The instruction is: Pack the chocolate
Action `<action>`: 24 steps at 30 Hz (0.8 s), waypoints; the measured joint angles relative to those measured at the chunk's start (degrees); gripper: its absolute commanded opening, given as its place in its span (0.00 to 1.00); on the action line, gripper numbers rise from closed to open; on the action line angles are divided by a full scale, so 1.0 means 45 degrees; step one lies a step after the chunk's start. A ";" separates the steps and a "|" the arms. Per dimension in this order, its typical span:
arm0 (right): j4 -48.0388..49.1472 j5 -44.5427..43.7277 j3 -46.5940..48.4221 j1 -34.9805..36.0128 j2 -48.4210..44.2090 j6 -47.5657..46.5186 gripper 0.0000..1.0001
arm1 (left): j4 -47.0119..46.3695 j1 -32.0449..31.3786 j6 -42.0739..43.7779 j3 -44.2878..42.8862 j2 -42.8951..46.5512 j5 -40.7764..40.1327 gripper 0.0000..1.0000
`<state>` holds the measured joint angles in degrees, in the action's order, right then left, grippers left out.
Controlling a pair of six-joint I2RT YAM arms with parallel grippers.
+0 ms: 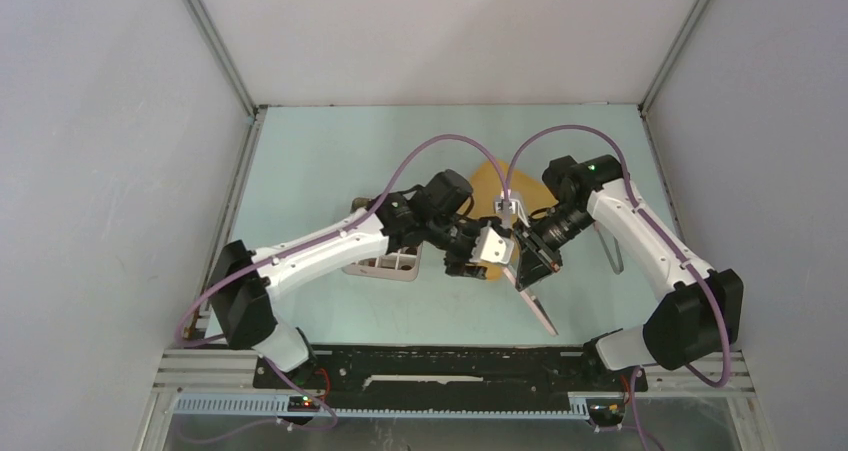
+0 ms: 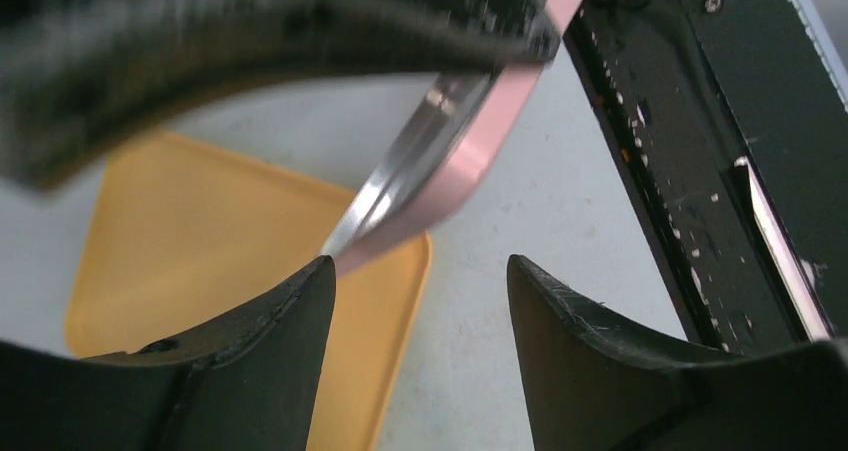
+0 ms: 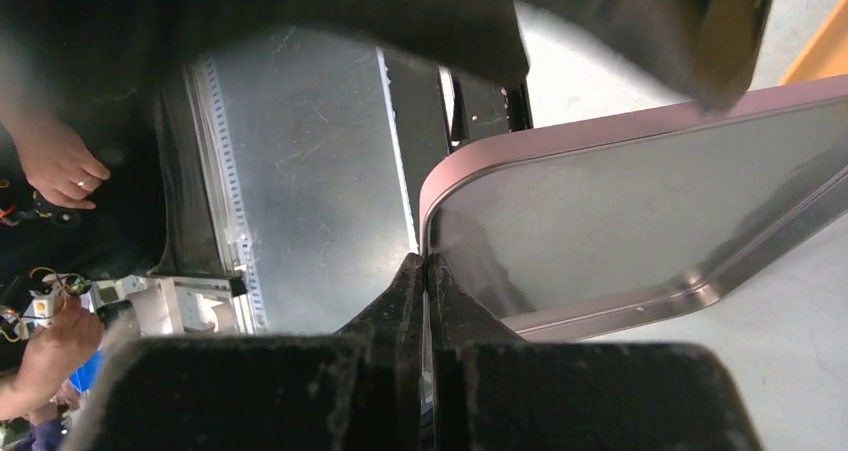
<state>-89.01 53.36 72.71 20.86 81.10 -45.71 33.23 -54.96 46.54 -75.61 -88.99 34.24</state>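
Chocolate shows in the compartments under my left arm. My right gripper (image 1: 527, 261) (image 3: 428, 271) is shut on the rim of a flat metal lid with a pink edge and rounded corners (image 1: 535, 299) (image 3: 640, 201), holding it tilted on edge above the table. My left gripper (image 1: 493, 248) (image 2: 420, 271) is right beside it on the left, open, with nothing between its fingers (image 2: 290, 316). In the left wrist view the lid's pink edge (image 2: 455, 166) runs down to just above the left fingertip.
A yellow tray (image 1: 488, 183) (image 2: 200, 241) lies behind the grippers, with a corner (image 3: 825, 46) in the right wrist view. A white compartment insert (image 1: 385, 265) sits under the left arm. A thin metal loop (image 1: 612, 254) lies by the right arm. The black base rail (image 2: 690, 161) is close.
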 measured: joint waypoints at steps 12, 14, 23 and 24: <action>-0.0296 -0.0053 -0.0010 -0.0170 0.0087 -0.0044 0.04 | -0.0661 -0.1093 0.0233 -0.0476 -0.0588 -0.0442 0.34; -0.0291 -0.0049 -0.0010 -0.0180 0.0117 -0.0044 0.07 | -0.0729 -0.1093 0.0194 -0.0461 -0.0588 -0.0529 0.31; -0.0112 -0.0141 -0.0010 -0.0287 0.0131 0.0034 0.30 | -0.1268 -0.0311 -0.1336 0.0291 -0.0486 0.0583 0.21; -0.0078 -0.0175 0.0000 -0.0321 0.0131 0.0053 0.32 | -0.1389 -0.0121 -0.1603 0.0442 -0.0427 0.0763 0.20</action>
<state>-89.36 52.58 72.71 19.42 81.69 -45.47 26.98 -55.51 39.33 -73.63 -90.91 37.67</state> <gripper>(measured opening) 0.268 0.250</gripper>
